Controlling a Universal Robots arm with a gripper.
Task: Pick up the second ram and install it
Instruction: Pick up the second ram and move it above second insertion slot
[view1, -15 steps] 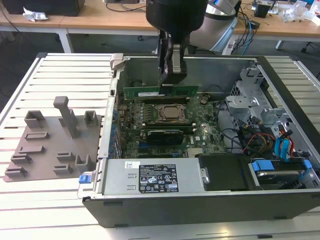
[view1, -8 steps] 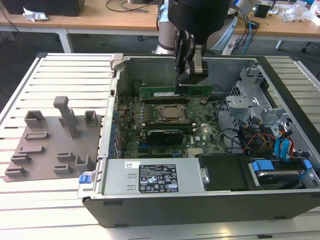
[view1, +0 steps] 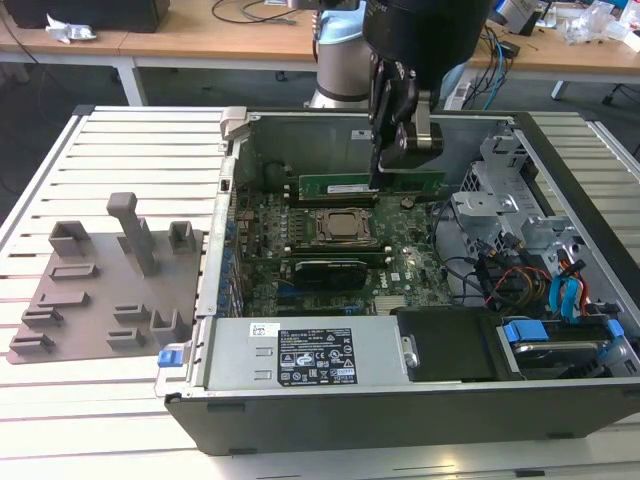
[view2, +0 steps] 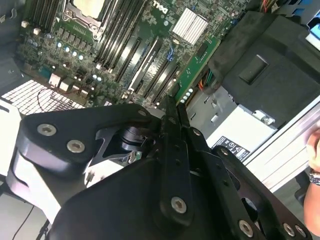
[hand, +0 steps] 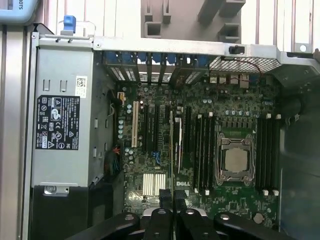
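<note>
At the computer case's (view1: 400, 415) far side, we see the gripper (view1: 378, 180) clamped on the thin green second ram (view1: 330, 187), black fingers (view1: 380, 110) hiding its middle.

My gripper (view1: 377, 178) was matte black: flat linkage bars (view2: 95, 122) pinned with round silver screws (view2: 46, 130), ending in two narrow fingers (hand: 164, 199). Wrist housing (view1: 425, 30) was a smooth black cylinder; arm segment (view1: 338, 75) was pale grey.
</note>
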